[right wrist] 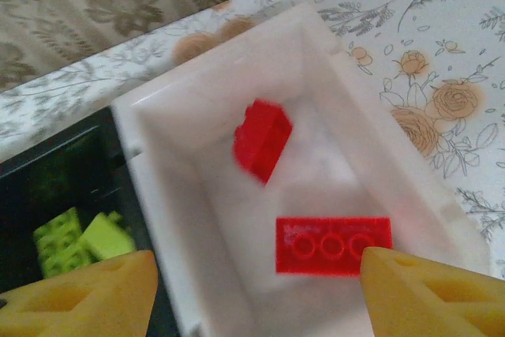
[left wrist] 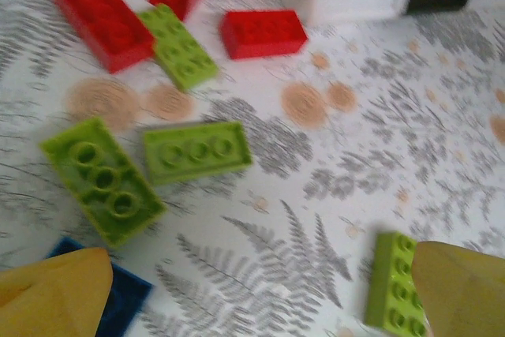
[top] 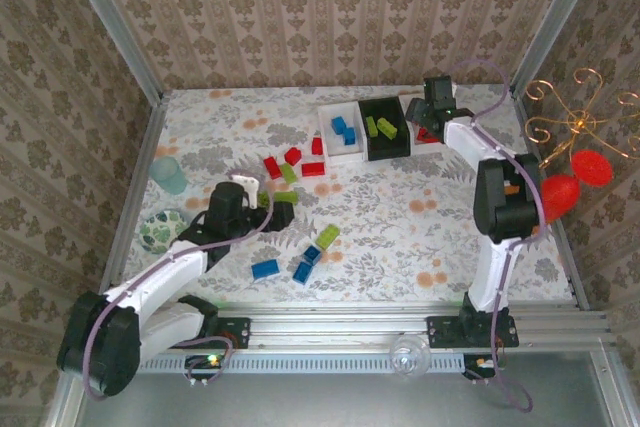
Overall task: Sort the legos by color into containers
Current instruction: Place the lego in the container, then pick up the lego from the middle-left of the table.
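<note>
Two red bricks [right wrist: 333,244] in the white tray [right wrist: 229,41] beneath the right gripper [right wrist: 259,262], jaws spread; left gripper [left wrist: 260,254], jaws wide apart, above green bricks [left wrist: 196,151]

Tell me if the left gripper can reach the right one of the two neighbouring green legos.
Probably yes: the left gripper is open; that green lego lies uncovered ahead, its green neighbour close beside it.

The left arm [top: 165,272] and right arm [top: 492,272] had white tubes, black joints and a lilac cable [top: 97,325] each (fingers [right wrist: 426,293] yellowish, wedge-shaped).
</note>
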Robot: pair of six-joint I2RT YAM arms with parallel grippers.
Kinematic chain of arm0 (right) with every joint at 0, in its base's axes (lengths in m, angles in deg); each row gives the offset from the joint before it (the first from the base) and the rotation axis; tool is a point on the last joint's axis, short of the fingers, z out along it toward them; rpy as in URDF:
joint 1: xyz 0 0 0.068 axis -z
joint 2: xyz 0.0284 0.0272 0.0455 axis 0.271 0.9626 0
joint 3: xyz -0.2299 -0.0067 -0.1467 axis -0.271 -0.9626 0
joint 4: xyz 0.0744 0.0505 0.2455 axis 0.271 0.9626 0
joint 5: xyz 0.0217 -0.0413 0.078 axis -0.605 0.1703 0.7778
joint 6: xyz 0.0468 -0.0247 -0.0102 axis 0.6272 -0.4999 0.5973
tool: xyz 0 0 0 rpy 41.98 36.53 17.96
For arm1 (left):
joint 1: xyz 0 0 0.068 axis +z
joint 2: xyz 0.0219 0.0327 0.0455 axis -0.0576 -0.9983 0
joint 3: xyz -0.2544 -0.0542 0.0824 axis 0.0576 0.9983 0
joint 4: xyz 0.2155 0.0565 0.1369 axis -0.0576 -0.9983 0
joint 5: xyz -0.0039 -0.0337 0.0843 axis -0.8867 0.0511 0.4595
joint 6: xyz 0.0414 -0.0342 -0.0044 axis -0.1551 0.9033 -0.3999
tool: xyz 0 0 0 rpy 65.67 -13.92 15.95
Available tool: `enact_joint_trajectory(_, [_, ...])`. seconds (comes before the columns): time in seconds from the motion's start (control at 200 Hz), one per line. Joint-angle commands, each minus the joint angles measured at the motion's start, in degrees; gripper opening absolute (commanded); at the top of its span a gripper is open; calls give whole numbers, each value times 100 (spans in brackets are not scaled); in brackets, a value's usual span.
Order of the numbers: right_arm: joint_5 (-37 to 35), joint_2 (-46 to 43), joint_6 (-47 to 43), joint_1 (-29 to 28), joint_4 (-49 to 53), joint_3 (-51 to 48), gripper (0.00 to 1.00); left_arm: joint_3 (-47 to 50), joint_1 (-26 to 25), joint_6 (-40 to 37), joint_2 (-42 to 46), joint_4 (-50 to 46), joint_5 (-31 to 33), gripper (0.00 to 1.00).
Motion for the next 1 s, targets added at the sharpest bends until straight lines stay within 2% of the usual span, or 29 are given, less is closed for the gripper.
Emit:
enact_joint_trajectory(0.0, [158,-1020,-216,-260,-327,-750,71,-267,-482,-268,-37,-572,-17,97])
enact_joint_trajectory(0.175, [444,-2055,-176,-532,-653,-1979,73,-415,-1299,-352,-205,-1200,112,93])
enact_joint_trajectory(0.25, [496,-2259,-157,-530,-694,-2259,74,-472,-1813,-542,-241,-1412,158,94])
enact_joint_trajectory(0.32, [509,-2320,-189,-514,-708,-2396,74,-595,-2239,-752,-376,-1647,454,95])
enact_joint_trajectory(0.455, [701,-2291,-127,-499,-778,-2478,74,-970,-2464,-1147,-1038,-1882,634,93])
enact_joint_trajectory(0.69, [801,-2406,-105,-484,-780,-2612,75,-1540,-2806,-1531,-2264,-2136,864,69])
enact_joint_trajectory(0.995, [897,-2645,-27,-485,-833,-2845,75,-1852,-2908,-1580,-2688,-2203,1162,34])
